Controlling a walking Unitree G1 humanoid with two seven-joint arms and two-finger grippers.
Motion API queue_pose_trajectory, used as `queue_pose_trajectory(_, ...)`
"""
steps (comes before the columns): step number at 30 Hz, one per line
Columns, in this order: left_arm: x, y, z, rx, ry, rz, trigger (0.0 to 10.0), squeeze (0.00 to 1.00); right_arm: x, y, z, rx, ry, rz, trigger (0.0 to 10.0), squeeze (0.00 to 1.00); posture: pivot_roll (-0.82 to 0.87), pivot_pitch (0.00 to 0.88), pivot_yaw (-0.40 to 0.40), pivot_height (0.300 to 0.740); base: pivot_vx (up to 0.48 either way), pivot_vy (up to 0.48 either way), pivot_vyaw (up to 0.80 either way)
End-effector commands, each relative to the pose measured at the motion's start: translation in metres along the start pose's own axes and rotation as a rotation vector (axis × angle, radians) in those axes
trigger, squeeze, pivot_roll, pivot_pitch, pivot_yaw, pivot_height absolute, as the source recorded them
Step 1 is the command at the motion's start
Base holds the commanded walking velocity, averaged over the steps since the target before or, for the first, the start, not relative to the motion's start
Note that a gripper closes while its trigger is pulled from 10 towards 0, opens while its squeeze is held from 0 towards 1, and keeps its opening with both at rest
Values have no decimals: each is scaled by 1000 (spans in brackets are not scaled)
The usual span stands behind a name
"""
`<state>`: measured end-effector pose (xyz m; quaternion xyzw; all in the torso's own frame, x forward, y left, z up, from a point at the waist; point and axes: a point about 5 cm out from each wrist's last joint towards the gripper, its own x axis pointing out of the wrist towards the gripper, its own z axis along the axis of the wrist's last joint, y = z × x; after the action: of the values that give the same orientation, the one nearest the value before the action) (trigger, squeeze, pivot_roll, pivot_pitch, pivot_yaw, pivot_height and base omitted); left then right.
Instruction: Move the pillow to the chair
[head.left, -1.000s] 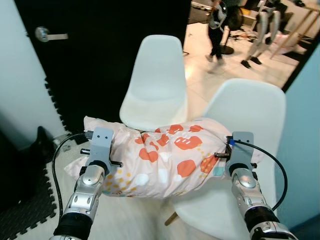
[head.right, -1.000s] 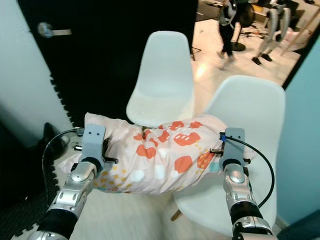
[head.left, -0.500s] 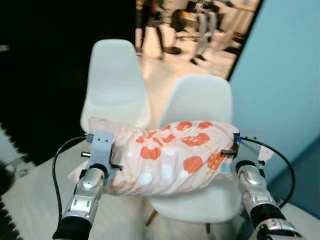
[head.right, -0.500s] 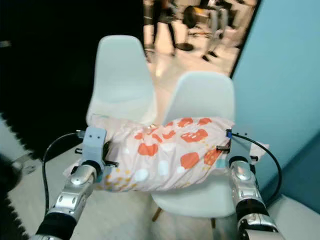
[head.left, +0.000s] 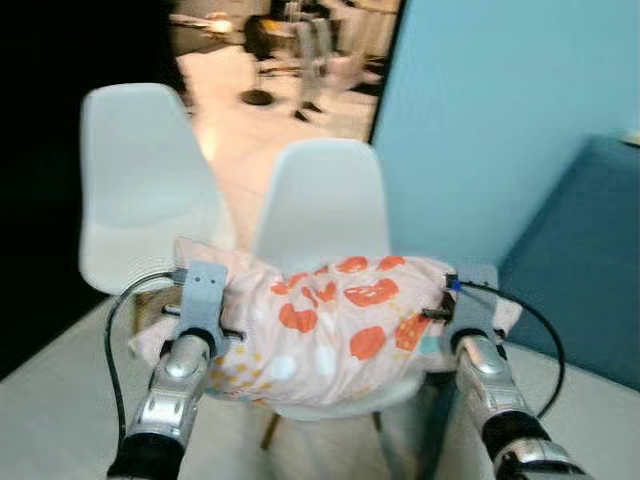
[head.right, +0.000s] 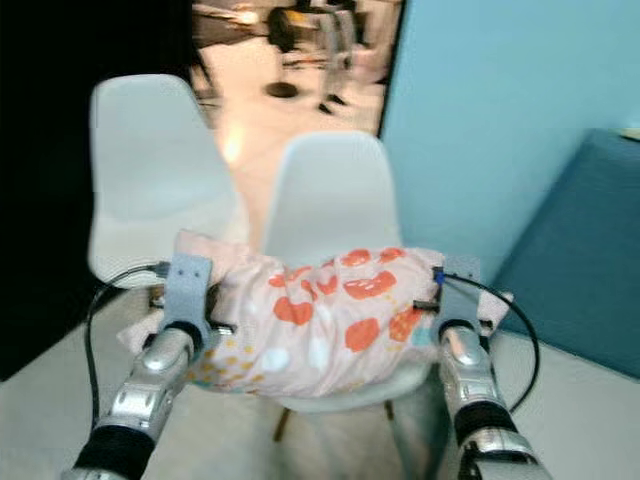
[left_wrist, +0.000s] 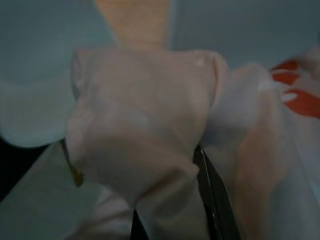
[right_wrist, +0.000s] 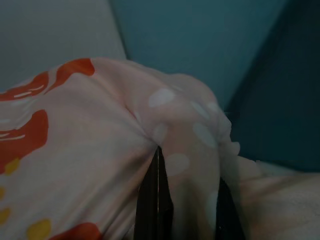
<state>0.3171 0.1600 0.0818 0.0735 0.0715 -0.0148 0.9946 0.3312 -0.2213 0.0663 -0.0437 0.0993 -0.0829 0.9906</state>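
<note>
Between the 2 silver arms, a pale pink pillow with orange-red patches and white and yellow dots (head.left: 335, 325) is held up across the front of the robot, just above the seat of a white moulded plastic chair (head.left: 322, 205). The left gripper (left_wrist: 172, 210) is clamped on the pillow's left end: in the left wrist view its black fingers (left_wrist: 214, 200) pinch a bunched fold of fabric between them. The right gripper (right_wrist: 187, 205) is clamped on the pillow's right end, with cloth squeezed between its dark fingers (right_wrist: 154, 200). The pillow hangs roughly level, sagging a little toward the chair seat; whether it touches the seat cannot be told. A 2nd white plastic chair (head.left: 140, 190) stands beside the 1st, to the left and slightly farther back. A light blue wall (head.left: 500, 120) rises behind the nearer chair, and a dark blue upholstered piece (head.left: 590, 270) sits at the right. Blurred legs of a humanoid robot show through the doorway on a pale floor.
</note>
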Motion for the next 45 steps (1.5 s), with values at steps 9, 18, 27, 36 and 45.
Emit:
queue_pose_trajectory(9, 1, 1, 6, 0, -35, 9, 10000, 0, 2, 24, -3, -17, 50, 138, 10000, 0, -38, 68, -53, 740, 0, 0, -89)
queue_pose_trajectory(18, 0, 0, 5, -3, -31, 9, 10000, 0, 1, 30, -5, -18, 61, 162, 10000, 0, -33, 66, -58, 740, 0, 0, 0)
queue_pose_trajectory(27, 0, 1, 4, -2, -27, 14, 10000, 0, 1, 30, -8, -25, 88, 161, 10000, 0, -37, 68, -53, 740, 0, 0, -356)
queue_pose_trajectory(36, -2, 1, 3, -29, -29, 21, 10000, 0, -1, 39, -9, -32, 88, 212, 10000, 0, -31, 69, -52, 740, 0, 0, -89)
queue_pose_trajectory(45, -3, 5, 5, -65, -45, 69, 10000, 0, -1, 49, -6, -22, 74, 268, 10000, 0, -24, 69, -61, 740, 0, 0, 0)
